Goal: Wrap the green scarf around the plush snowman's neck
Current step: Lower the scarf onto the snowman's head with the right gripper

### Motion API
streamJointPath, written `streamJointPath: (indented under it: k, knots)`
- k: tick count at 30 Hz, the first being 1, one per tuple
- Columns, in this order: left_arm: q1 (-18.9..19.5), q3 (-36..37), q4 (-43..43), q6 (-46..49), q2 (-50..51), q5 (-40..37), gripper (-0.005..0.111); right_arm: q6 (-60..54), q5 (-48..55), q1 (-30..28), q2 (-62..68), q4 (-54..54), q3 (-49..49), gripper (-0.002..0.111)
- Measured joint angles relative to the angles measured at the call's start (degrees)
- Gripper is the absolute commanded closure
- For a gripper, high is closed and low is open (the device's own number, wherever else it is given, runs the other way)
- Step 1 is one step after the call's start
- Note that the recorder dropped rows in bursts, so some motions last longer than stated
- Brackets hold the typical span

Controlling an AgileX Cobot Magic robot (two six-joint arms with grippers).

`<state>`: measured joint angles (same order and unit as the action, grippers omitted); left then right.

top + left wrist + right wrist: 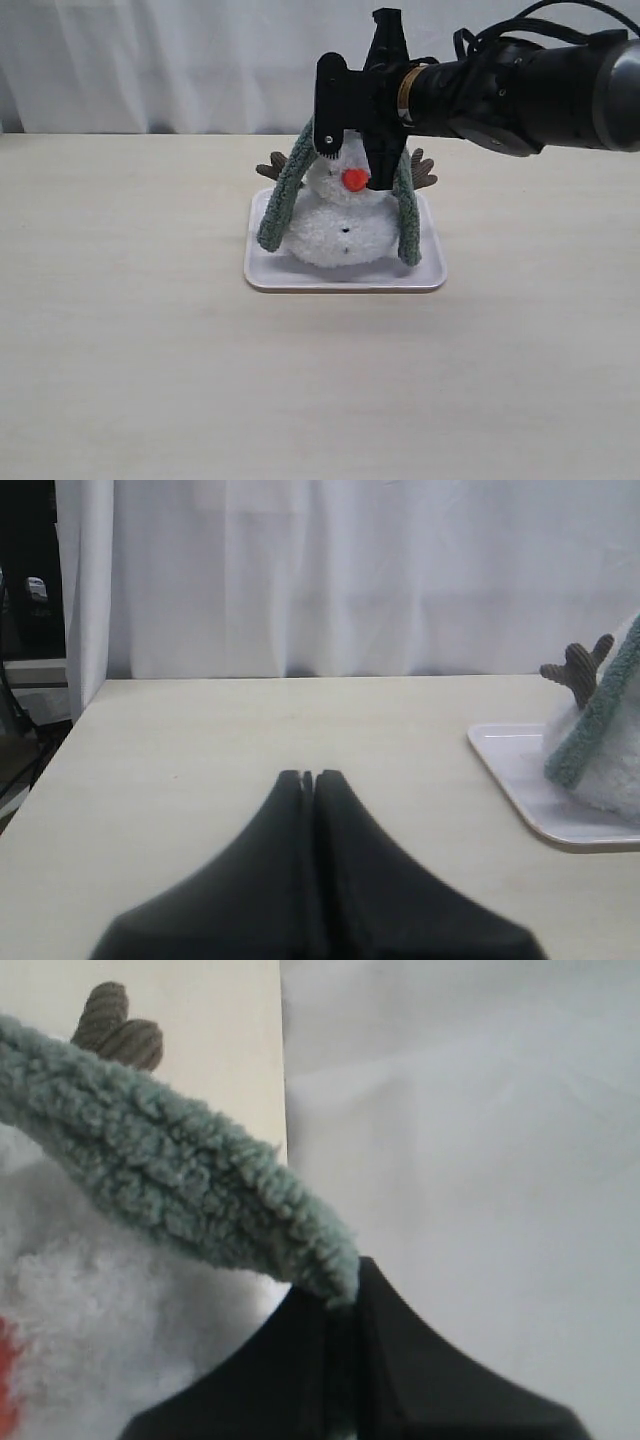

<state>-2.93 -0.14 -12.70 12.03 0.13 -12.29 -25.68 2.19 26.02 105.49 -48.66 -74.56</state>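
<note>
The plush snowman (340, 225) stands on a white tray (270, 275), its orange nose facing the camera. The green scarf (280, 200) arches over its head, and one end hangs down each side of the body to the tray. My right gripper (335, 120) hovers in front of the head, shut on the scarf (180, 1190) at its fingertips (343, 1295). It hides the scarf's middle in the exterior view. The neck (330, 196) shows as a crease below the nose, bare at the front. My left gripper (308, 776) is shut and empty over the table, away from the tray (510, 780).
Brown twig arms (272, 170) stick out behind the scarf on both sides. A white curtain hangs behind the table's far edge. The right arm reaches in from the right at head height. The left arm is outside the exterior view.
</note>
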Motion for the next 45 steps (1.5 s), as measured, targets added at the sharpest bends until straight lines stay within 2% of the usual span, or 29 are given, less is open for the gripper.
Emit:
streamJointPath:
  k: [6,12,21,27,31,35,45]
  knots:
    - [0.0,0.0,0.0,0.0,0.0,0.0,0.107,6.3,-2.2,-2.7,0.1,0.0,0.0,0.104]
    - [0.0,0.0,0.0,0.0,0.0,0.0,0.107,17.8,-3.5,-5.1,0.9,0.0,0.0,0.104]
    - [0.0,0.0,0.0,0.0,0.0,0.0,0.107,21.5,-3.4,-5.1,4.1,7.6,-1.2,0.104]
    - [0.0,0.0,0.0,0.0,0.0,0.0,0.107,25.0,-2.2,-5.1,5.0,9.0,-2.1,0.104]
    - [0.0,0.0,0.0,0.0,0.0,0.0,0.107,27.1,-1.3,-5.1,5.0,10.2,-2.1,0.097]
    - [0.0,0.0,0.0,0.0,0.0,0.0,0.107,27.7,0.2,-5.1,5.0,15.6,-2.1,0.090]
    - [0.0,0.0,0.0,0.0,0.0,0.0,0.107,27.8,0.7,-5.1,5.0,31.7,-2.1,0.090]
